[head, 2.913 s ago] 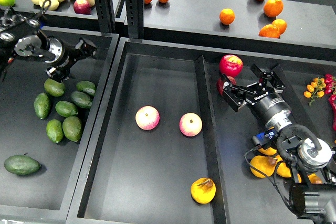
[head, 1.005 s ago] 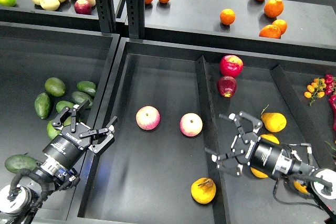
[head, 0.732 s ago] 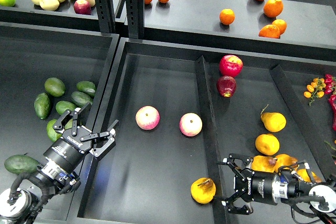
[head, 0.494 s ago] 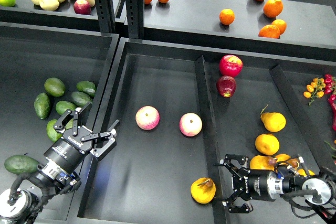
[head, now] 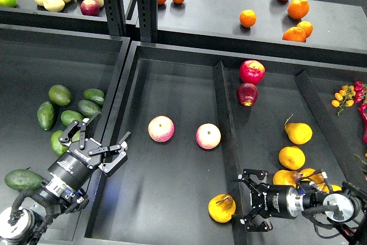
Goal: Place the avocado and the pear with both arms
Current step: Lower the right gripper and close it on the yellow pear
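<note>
Yellow-orange pear lies at 9 o'clock of the open-jawed right gripper, awaiting grasp; left gripper, jaws apart, waits empty.

matt black trays; glossy, smooth-skinned pear and pink apples; matt black grippers, left and right, seemingly metal and plastic.
</note>
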